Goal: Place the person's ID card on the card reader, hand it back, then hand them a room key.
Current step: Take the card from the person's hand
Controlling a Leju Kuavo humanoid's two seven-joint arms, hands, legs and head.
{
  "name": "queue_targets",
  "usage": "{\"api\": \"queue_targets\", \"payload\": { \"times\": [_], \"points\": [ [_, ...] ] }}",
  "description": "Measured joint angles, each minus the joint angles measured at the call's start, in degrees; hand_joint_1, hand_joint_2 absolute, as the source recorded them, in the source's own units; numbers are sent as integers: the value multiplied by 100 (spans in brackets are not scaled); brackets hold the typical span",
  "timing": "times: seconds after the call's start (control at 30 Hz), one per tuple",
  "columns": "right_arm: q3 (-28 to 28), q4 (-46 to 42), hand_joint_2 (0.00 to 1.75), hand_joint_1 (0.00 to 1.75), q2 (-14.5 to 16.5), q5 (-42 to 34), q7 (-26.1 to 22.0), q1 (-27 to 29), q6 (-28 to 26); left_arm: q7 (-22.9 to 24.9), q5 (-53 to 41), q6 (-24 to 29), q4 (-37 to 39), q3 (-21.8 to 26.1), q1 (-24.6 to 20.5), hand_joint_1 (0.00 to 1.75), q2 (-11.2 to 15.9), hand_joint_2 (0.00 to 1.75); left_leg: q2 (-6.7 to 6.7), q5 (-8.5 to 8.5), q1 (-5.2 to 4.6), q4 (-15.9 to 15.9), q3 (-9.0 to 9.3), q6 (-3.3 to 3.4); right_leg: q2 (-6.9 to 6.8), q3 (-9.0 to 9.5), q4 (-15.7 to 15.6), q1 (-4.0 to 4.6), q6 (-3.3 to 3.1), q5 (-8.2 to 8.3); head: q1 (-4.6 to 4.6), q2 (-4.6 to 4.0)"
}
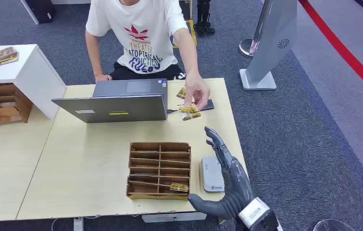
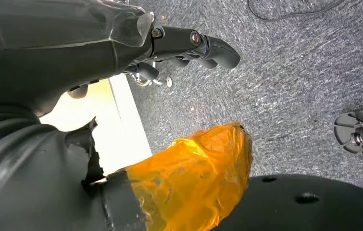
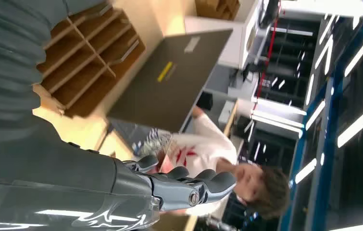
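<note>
Gold-patterned ID card (image 1: 189,111) sits pinched in the person's hand (image 1: 196,94), held out over the bench (image 1: 88,163), apparently offered. The right robot hand (image 1: 225,175) waits open and empty above the card reader (image 1: 211,174), fingers spread to receive it. The left robot hand (image 2: 121,38) hangs near the floor, its fingers open and empty.

The counter (image 1: 93,159) looks like pale, smooth matt wood laminate, the divided tray (image 1: 159,169) brown cardboard, the laptop (image 1: 117,103) matt grey metal, the card reader (image 1: 211,174) smooth light plastic, the right hand (image 1: 227,178) glossy dark grey plastic, the floor (image 1: 304,134) rough grey carpet.

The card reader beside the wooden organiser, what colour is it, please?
Light grey card reader, clearest in the head view.
</note>
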Motion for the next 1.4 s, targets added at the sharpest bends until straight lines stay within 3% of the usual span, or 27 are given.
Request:
{"api": "queue_targets", "payload": {
  "times": [0.23, 0.73, 0.97, 1.3, 1.4],
  "points": [
    [335, 60, 175, 0, -112, 1293, 144, -370, -987, -7, 12, -9, 0, -76, -4, 0, 0, 0, 0, 0, 0, 0, 0, 0, 0, 0, 0, 0, 0, 0, 2, 0],
    [561, 146, 175, 0, -209, 1612, 213, -578, -1185, -5, 12, -11, 0, -128, -4, 0, 1, 0, -1, 0, 0, 0, -1, 0, -1, 0, 0, 0, 0, 0, 1, 0],
    [704, 574, 175, 0, -214, 3529, 773, -998, -2047, 36, -39, -113, 0, -193, -9, 0, 5, 0, 0, 1, 0, 0, 1, 0, 0, 1, 1, 0, 0, 1, 1, 0],
    [907, 1807, 175, 0, -215, 6664, 1773, -2155, -2556, 35, -99, -180, 0, -387, -34, 0, 39, 0, 1, 3, 0, 2, 2, -1, 1, 1, 3, 0, -3, 6, 1, 0],
    [969, 2235, 175, 3, -217, 7091, 1899, -2486, -2614, 40, -91, -197, 0, -419, -35, 0, 74, 0, -1, 3, 0, 2, 2, -1, 1, 1, 3, 0, -3, 6, 1, 0]
  ]
}}
